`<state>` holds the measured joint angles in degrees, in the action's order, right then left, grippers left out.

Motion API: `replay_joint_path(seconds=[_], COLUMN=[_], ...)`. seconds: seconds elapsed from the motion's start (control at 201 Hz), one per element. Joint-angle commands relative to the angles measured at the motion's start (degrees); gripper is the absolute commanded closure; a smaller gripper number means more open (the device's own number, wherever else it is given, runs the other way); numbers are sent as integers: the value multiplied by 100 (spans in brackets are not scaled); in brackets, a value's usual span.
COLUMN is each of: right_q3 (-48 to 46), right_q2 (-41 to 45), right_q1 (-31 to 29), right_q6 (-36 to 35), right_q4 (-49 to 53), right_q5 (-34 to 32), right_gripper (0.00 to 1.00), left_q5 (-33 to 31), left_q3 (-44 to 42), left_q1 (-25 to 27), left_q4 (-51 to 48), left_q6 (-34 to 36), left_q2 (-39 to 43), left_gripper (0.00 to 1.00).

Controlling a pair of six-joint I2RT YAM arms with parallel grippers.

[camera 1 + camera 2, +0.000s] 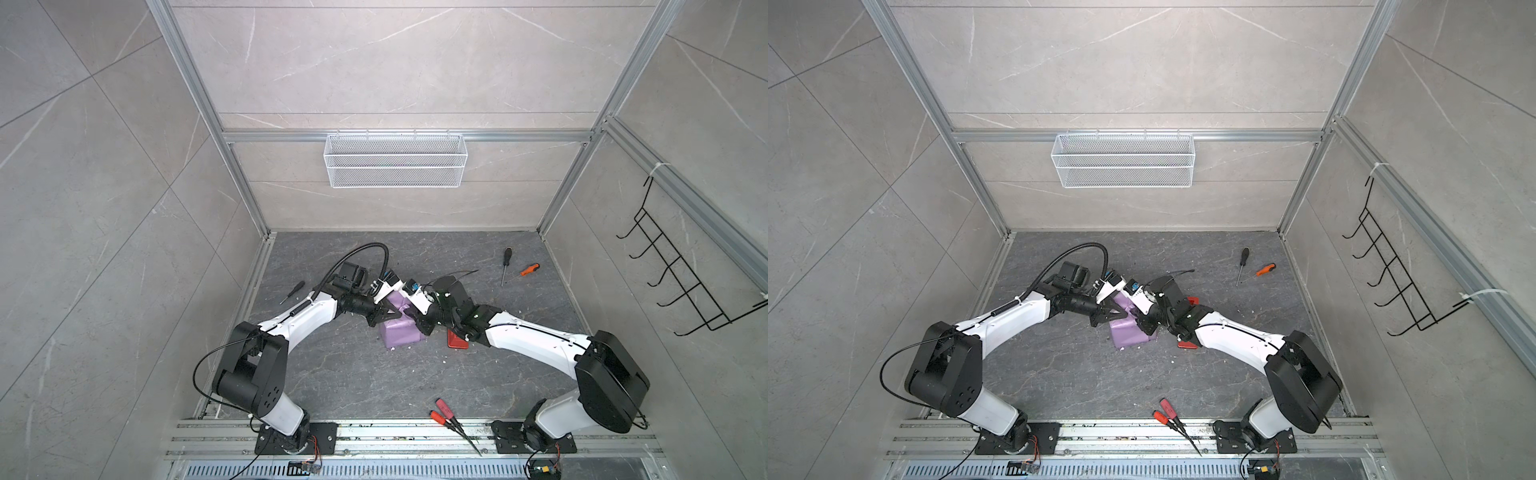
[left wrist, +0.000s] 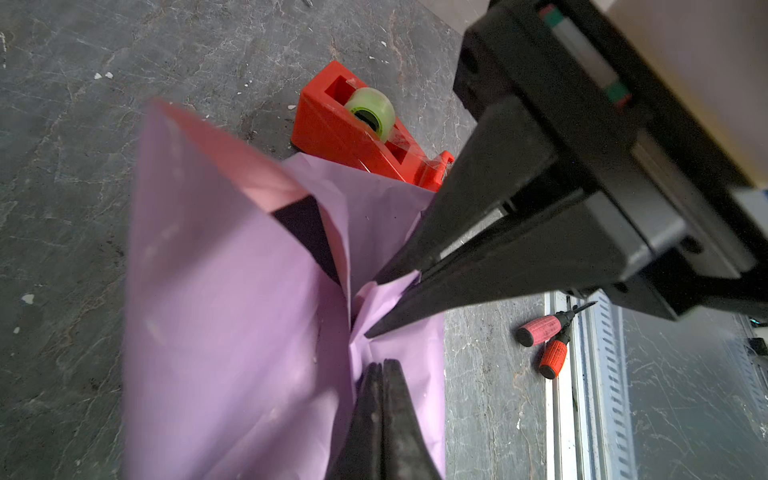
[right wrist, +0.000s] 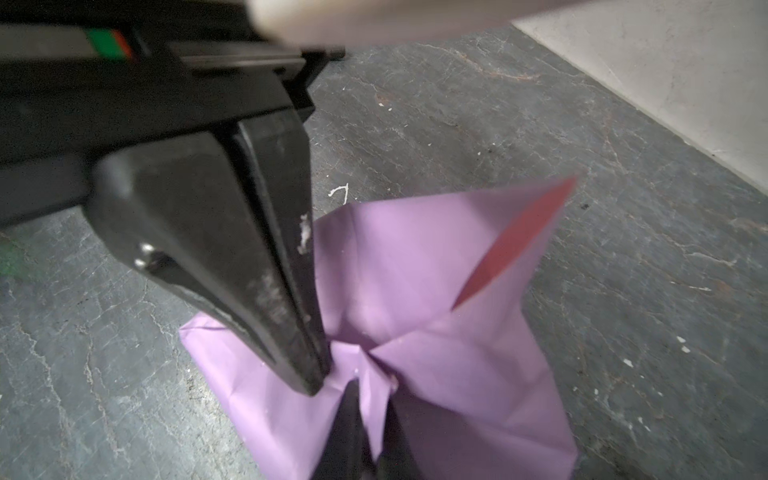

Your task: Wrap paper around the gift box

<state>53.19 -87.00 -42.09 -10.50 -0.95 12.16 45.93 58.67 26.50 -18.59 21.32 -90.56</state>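
Two robot arms meet over a small parcel in the middle of a dark, stone-patterned table. The parcel is the box, resting on the table and almost wholly covered by lilac paper. Only a dark sliver of the box shows, in the left wrist view, beside a flap that stands up with its pink inner side showing. That end is not yet folded shut.

The left jaws are pressed together, with their tips down on the bunched paper where the folds meet. This is probably to pin the gathers so they do not spring open. The right jaws come in from the opposite side and are closed to a narrow slit on a ridge of paper, seemingly to hold the crease.

A red dispenser with a greenish tape roll sits on the table just beside the parcel, on the right arm's side. It is likely kept close for sealing the folds.

No brand, label or writing can be read anywhere. The jaw housings carry only a small red-and-green stripe.
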Motion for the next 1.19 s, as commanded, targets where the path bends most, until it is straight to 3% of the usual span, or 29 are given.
replay_joint_path(seconds=[0.0, 0.294, 0.448, 0.583, 0.692, 0.887, 1.185], right_q3=[-16, -94, 35, 306, 232, 316, 573], right_q2=[70, 1024, 1351, 1159, 974, 719, 185], right_q1=[19, 208, 211, 201, 201, 192, 203], right_q6=[80, 352, 286, 532, 694, 710, 578], right_q4=[454, 684, 1149, 1237, 965, 854, 852], right_q5=[-245, -224, -140, 619, 512, 380, 381], right_gripper=[84, 73, 73, 86, 92, 79, 74], left_q5=[-817, -1050, -1069, -1076, -1078, -1095, -1094], left_q3=[-178, -164, -169, -165, -186, -191, -199], left_q1=[38, 83, 93, 92, 93, 92, 92], left_q4=[-185, -342, -294, -294, -301, -286, -281], left_q6=[-121, -25, -25, 5, 21, 27, 41], left_q2=[-160, -119, -126, -120, -103, -102, -84], left_gripper=[100, 100, 100, 100, 100, 100, 100])
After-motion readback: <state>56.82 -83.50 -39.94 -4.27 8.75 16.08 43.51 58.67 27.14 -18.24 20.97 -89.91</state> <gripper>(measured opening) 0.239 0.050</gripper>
